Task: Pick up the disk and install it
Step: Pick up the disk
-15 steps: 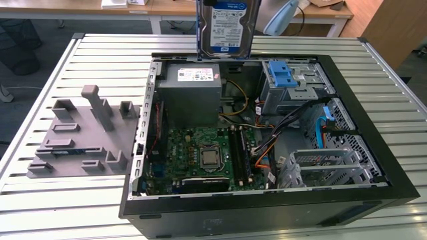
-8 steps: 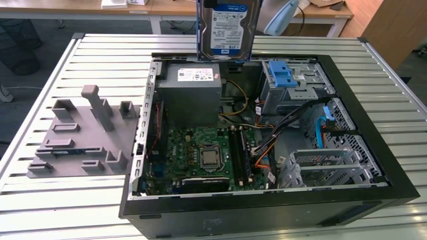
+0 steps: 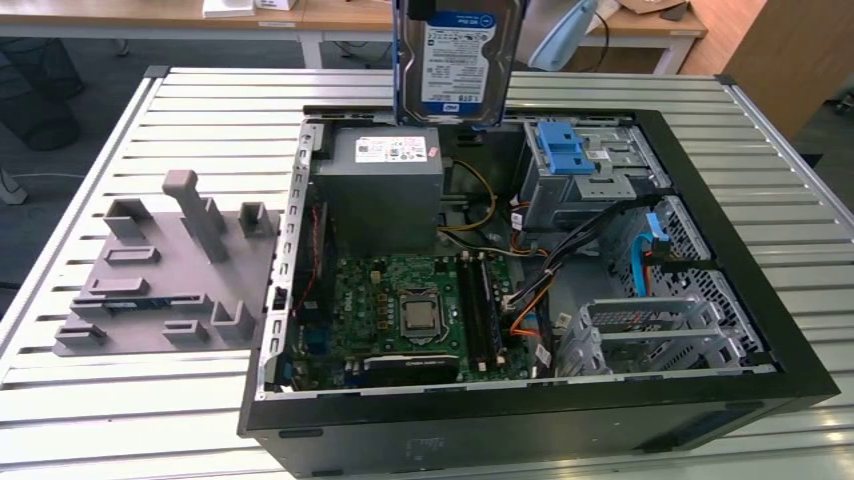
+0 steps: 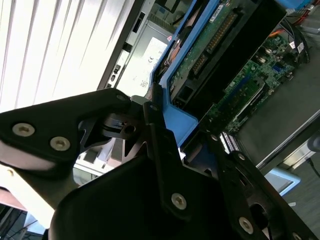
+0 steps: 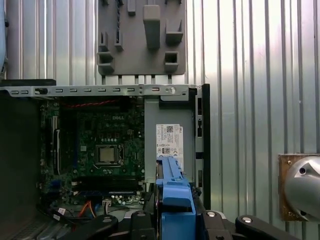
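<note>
**Carry stage, as I judge it:** the pickup is done and the installation is not yet begun. My gripper (image 4: 172, 122) is pinched on the blue frame (image 5: 175, 192) of the disk (image 3: 458, 60). The disk hangs upright in the air above the open computer case (image 3: 754, 260), over the grey power supply (image 3: 384, 185) and apart from the drive cage (image 3: 587, 165). Fitting it would call for squaring the frame to a bay before any push. **Disk:** silver body, white-and-blue label facing the exterior view, green circuit board on the other face.
</note>
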Controlling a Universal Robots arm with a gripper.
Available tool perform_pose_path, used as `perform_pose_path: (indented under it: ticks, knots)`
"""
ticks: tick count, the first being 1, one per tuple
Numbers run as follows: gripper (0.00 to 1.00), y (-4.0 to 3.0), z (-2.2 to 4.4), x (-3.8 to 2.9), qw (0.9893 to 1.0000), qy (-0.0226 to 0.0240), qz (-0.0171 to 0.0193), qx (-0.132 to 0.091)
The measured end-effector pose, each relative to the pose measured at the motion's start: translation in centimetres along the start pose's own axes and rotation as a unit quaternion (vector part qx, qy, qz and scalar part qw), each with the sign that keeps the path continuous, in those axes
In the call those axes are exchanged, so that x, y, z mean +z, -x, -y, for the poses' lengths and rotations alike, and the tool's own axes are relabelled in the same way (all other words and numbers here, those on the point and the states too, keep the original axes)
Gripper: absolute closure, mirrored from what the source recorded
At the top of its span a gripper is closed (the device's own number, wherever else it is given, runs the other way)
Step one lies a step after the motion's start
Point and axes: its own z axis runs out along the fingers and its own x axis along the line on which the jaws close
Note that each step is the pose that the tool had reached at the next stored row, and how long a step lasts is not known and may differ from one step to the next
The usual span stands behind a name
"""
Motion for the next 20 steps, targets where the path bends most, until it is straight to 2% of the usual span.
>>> perform_pose_path:
  ticks: [13, 14, 20]
  knots:
    - [0.64, -0.91, 0.03, -0.01, 1.0000, 0.0000, 0.0000, 0.000]
    - [0.64, -1.31, 0.04, -0.01, 1.0000, 0.0000, 0.0000, 0.000]
    - [0.64, -1.62, 0.05, -0.02, 1.0000, 0.0000, 0.0000, 0.000]
